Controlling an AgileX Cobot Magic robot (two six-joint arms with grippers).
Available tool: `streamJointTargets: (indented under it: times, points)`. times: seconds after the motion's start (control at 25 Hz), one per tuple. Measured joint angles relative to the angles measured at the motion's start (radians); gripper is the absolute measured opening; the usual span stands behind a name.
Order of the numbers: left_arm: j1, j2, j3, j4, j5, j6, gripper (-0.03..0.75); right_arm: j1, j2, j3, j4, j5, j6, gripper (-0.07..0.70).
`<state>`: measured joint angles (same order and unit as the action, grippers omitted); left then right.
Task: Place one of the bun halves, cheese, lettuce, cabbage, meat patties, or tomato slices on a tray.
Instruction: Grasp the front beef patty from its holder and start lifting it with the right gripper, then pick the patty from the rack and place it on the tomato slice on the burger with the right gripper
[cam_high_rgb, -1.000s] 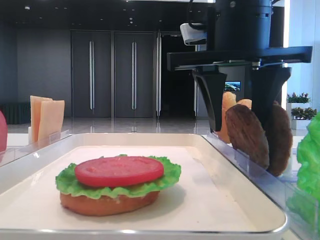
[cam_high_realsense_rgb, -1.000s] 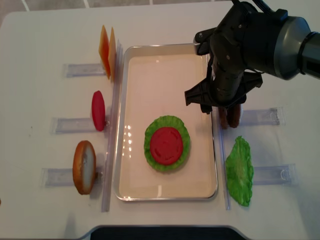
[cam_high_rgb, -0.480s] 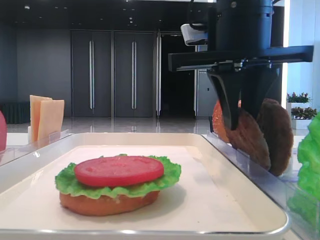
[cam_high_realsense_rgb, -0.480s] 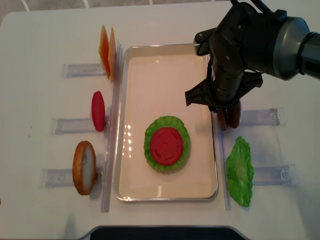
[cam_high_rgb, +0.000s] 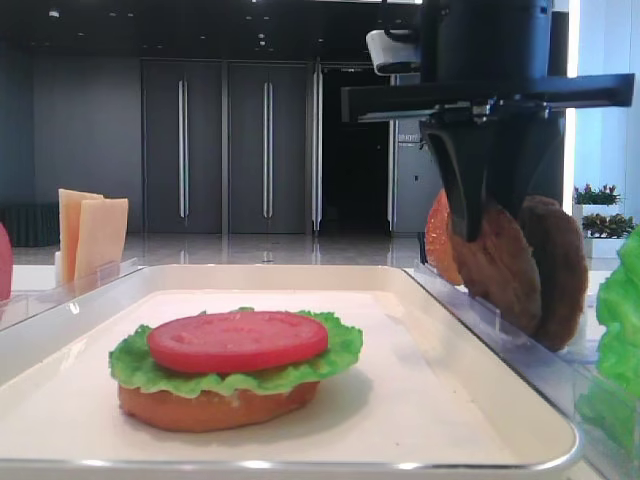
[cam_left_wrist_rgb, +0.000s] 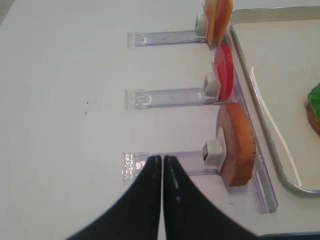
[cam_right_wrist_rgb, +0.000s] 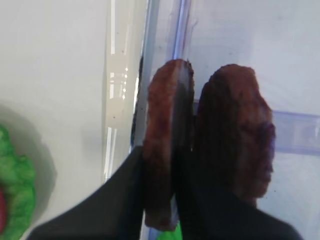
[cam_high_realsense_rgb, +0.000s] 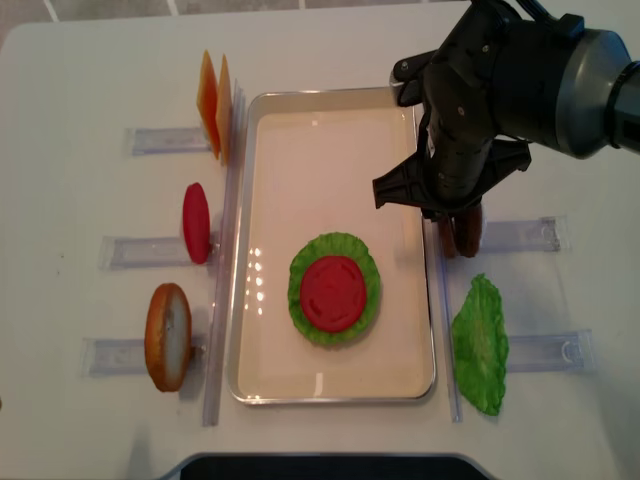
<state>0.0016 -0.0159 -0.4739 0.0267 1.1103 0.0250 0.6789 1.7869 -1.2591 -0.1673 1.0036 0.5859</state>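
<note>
Two dark brown meat patties stand on edge in a clear rack just right of the tray (cam_high_realsense_rgb: 330, 95). My right gripper (cam_right_wrist_rgb: 162, 155) is shut on the patty (cam_right_wrist_rgb: 161, 125) nearer the tray, with one black finger (cam_right_wrist_rgb: 131, 175) on each face. The other patty (cam_right_wrist_rgb: 235, 135) stands free beside it. From the front, the held patty (cam_high_rgb: 497, 268) hangs under the right gripper (cam_high_rgb: 490, 215). On the tray lies a bun base (cam_high_rgb: 215, 408) with lettuce (cam_high_realsense_rgb: 305, 260) and a tomato slice (cam_high_realsense_rgb: 334, 288) on top. My left gripper (cam_left_wrist_rgb: 162, 159) is shut and empty over a rack.
Left of the tray, clear racks hold cheese slices (cam_high_realsense_rgb: 215, 100), a tomato slice (cam_high_realsense_rgb: 196, 222) and a bun half (cam_high_realsense_rgb: 168, 334). A lettuce leaf (cam_high_realsense_rgb: 480, 342) lies on the rack (cam_high_realsense_rgb: 545, 350) at the front right. An orange bun half (cam_high_rgb: 437, 235) shows behind the patties.
The right gripper's jaws have closed from wide open onto the patty nearer the tray. The left gripper has not moved.
</note>
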Motion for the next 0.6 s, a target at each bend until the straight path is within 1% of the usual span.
streamJointTargets:
  times: [0.32, 0.48, 0.6]
  points:
    - [0.000, 0.000, 0.000, 0.000, 0.000, 0.000, 0.000, 0.001, -0.113, 0.000, 0.023, 0.009, 0.000, 0.153]
    - [0.000, 0.000, 0.000, 0.000, 0.000, 0.000, 0.000, 0.016, -0.185, 0.000, 0.042, 0.013, 0.000, 0.151]
    - [0.000, 0.000, 0.000, 0.000, 0.000, 0.000, 0.000, 0.034, -0.239, 0.000, 0.059, 0.036, -0.001, 0.151]
